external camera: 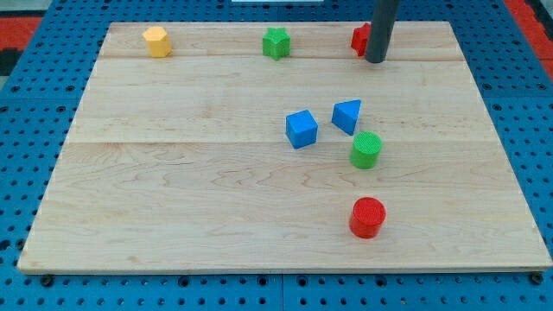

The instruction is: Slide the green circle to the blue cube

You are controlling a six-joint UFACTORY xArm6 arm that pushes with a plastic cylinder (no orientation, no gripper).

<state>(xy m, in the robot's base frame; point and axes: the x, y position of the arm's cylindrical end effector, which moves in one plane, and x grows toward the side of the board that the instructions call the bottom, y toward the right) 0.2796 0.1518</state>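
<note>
The green circle [365, 149], a short green cylinder, stands right of the board's middle. The blue cube [301, 129] lies to its upper left, a small gap away. A blue triangular block [347, 115] sits between them, just above the green circle and to the cube's right. My tip [376, 60] rests on the board near the view's top right, well above the green circle and apart from it. A red block [360, 39] shows partly from behind the rod, to its left.
A red cylinder [368, 216] stands below the green circle. A green star block [276, 42] and a yellow block [156, 41] lie along the board's top edge. The wooden board [173, 190] rests on a blue pegboard surface.
</note>
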